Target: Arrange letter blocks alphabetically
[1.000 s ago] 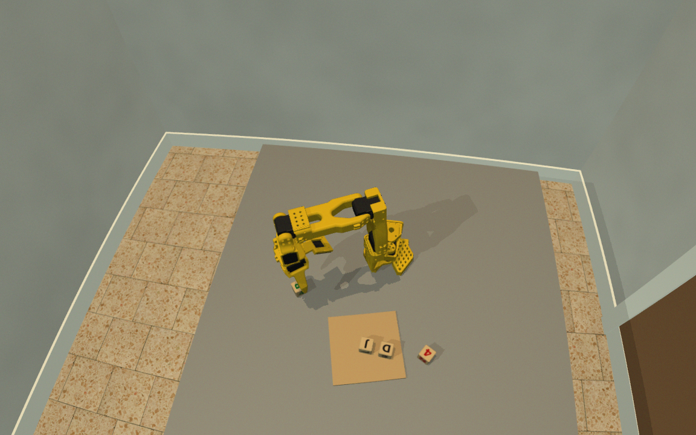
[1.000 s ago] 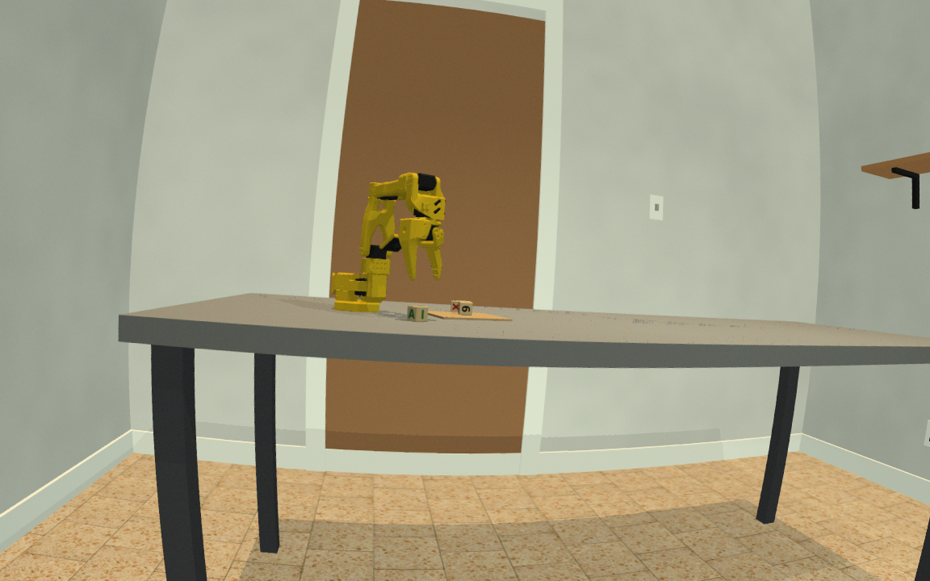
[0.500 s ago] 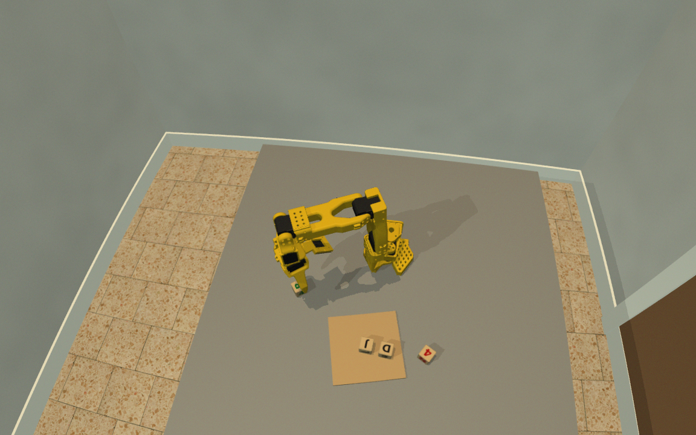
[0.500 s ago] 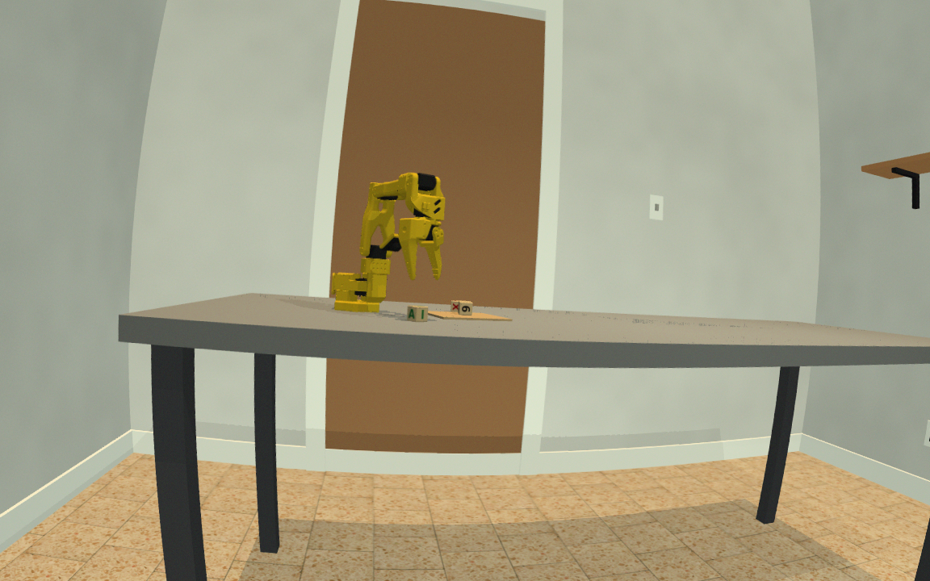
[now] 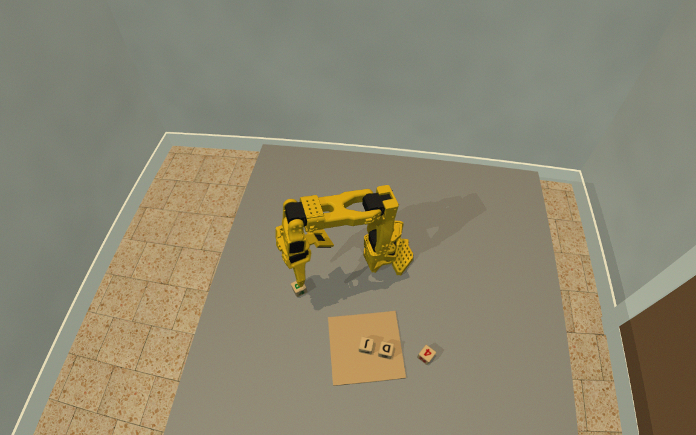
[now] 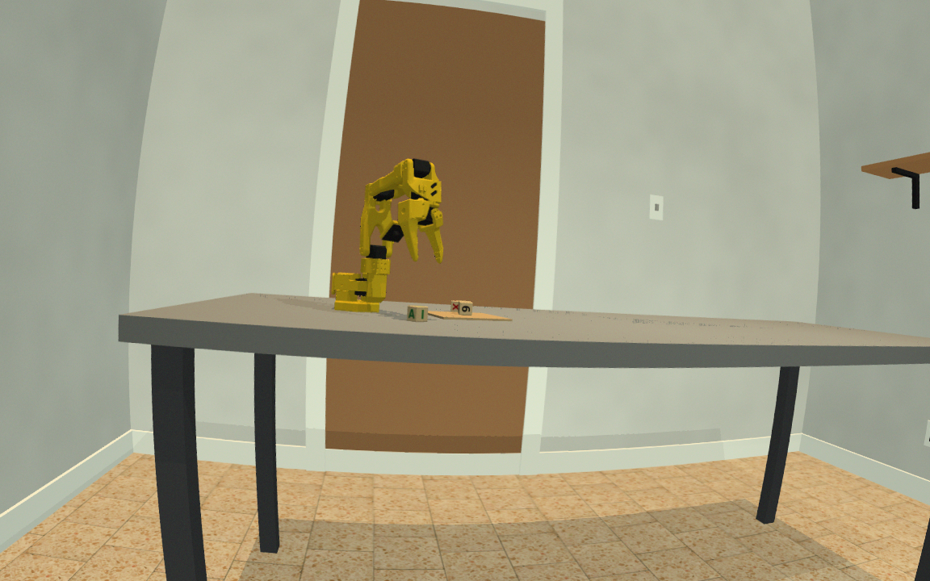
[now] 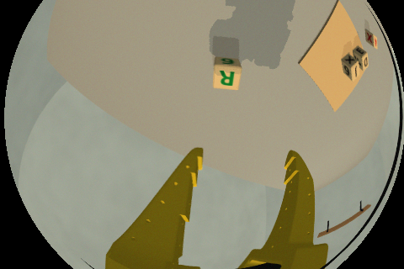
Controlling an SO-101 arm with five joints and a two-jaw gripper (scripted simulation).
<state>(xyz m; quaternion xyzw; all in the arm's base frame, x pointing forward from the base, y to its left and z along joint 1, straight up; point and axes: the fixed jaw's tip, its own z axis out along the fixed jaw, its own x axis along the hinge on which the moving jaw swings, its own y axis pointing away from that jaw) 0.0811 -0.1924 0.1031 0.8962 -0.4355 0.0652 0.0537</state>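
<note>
Grey counter (image 5: 264,378) (image 6: 562,336) (image 7: 126,50): four blocks, one mat (image 5: 350,367) (image 6: 483,316) (image 7: 324,59). Two on mat: J block (image 5: 366,345) (image 6: 465,308) (image 7: 350,67), D block (image 5: 385,350) (image 7: 362,57). Two off: red 4 block (image 5: 426,354) (image 6: 454,307) (image 7: 370,39), right; green-marked block (image 5: 298,288) (image 6: 416,313) (image 7: 227,74), far left. One hand (image 5: 312,264) (image 6: 428,259) (image 7: 245,150), two fingers apart, raised, holding nothing.

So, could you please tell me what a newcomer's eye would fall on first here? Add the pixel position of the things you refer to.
Most likely the bright yellow robot arm (image 5: 339,212) (image 6: 374,209), arched over the grey table (image 5: 264,389) (image 6: 598,336). Next, the tan mat (image 5: 353,367) (image 6: 439,315) (image 7: 328,42) bearing the J block (image 5: 365,345) and D block (image 5: 386,348), with the red 4 block (image 5: 426,354) just off it.
</note>
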